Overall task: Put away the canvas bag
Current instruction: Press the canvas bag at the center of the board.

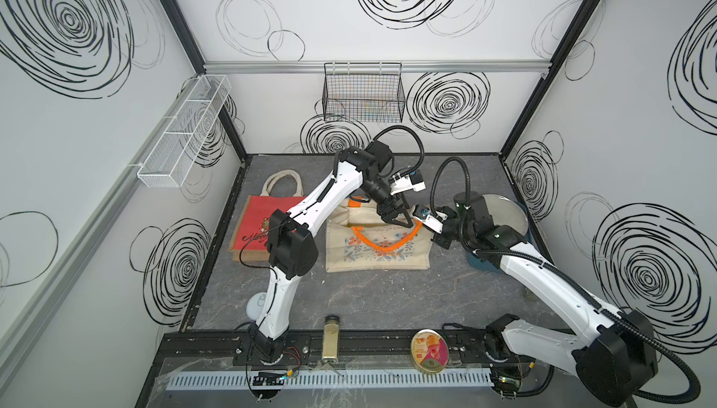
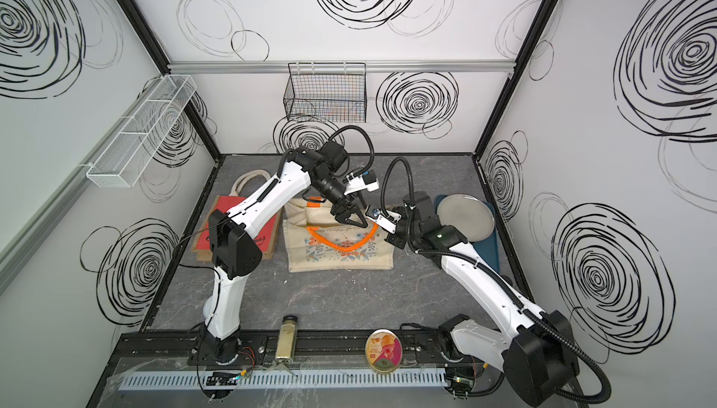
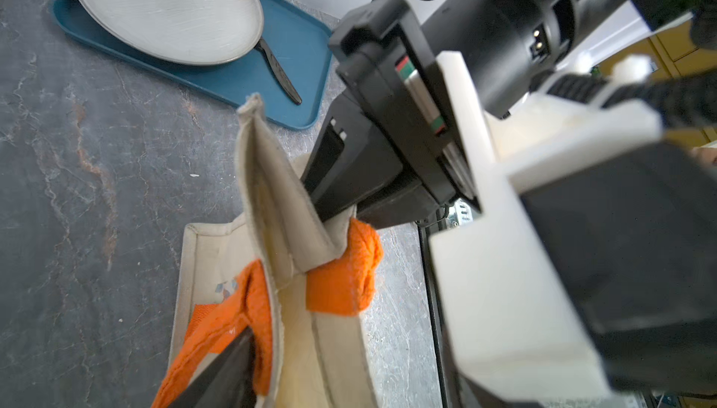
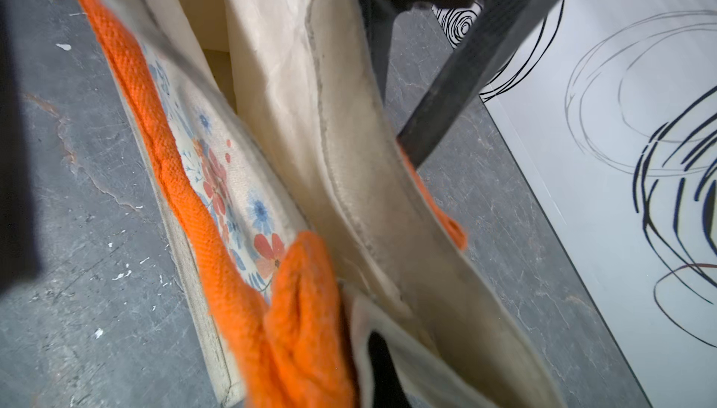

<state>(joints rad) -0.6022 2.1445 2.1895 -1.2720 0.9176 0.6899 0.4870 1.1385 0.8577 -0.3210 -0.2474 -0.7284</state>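
Grasping the bag; nothing stowed yet
It lies mostly flat on the worktop; right fingers pinch its rim shut; left fingers gape, holding nothing; stowing remains.

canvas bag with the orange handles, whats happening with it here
The right gripper is shut on the top rim of the floral canvas bag, holding that edge up while the rest lies on the table. The left gripper hangs open over the bag's mouth beside an orange handle, not yet gripping. The bag is not put away yet; a wire basket hangs on the back wall.
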